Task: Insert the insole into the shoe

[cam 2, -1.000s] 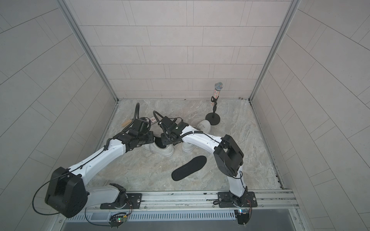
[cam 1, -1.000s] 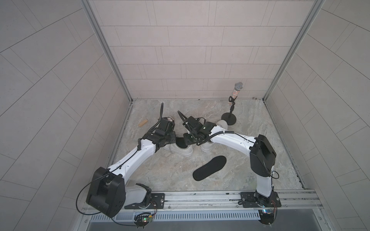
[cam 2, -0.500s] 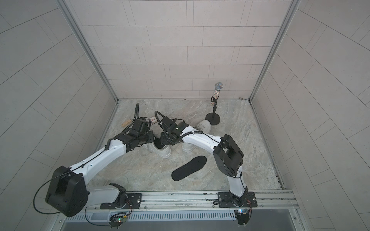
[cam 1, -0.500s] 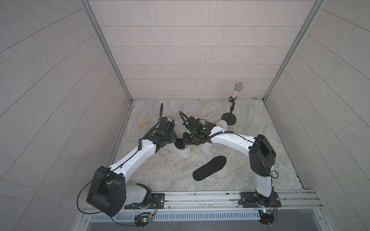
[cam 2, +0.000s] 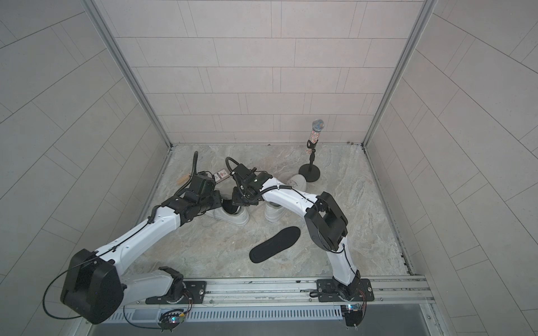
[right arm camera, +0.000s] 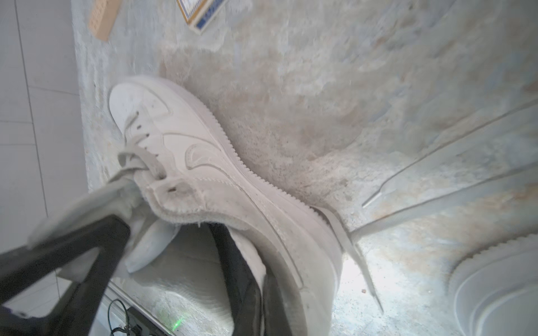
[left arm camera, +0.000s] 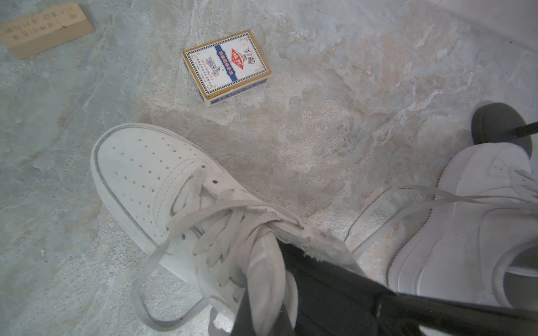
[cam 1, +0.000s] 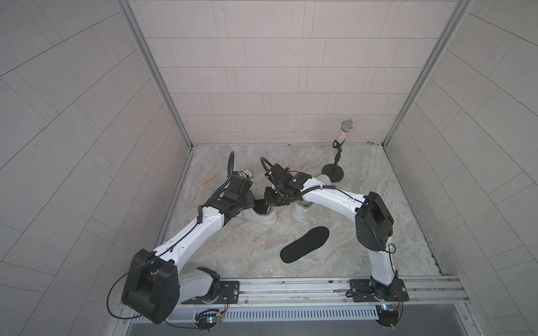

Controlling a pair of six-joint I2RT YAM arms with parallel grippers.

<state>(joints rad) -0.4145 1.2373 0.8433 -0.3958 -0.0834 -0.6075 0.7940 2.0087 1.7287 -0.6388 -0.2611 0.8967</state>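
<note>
The shoe point(left arm camera: 139, 163) is white, dotted with perforations; its laces point(left arm camera: 215, 209) are pale grey. The insole point(cam 1: 305, 244) is black. The surface point(cam 1: 233, 256) is marbled grey-beige. The card box point(left arm camera: 227, 68) is white, blue, red and gold-edged. The block point(left arm camera: 43, 29) is tan. The microphone point(cam 1: 343, 133) is glittery.

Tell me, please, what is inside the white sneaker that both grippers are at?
Something black, probably an insole, shows in the white sneaker opening. The tongue and upper hide the toe end, so its reach cannot be seen.

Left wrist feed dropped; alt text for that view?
A white sneaker with loose laces dominates the view, its tongue pulled up toward the camera. Around it on the stone floor: a second white sneaker, a playing-card box, a wooden block.
</note>
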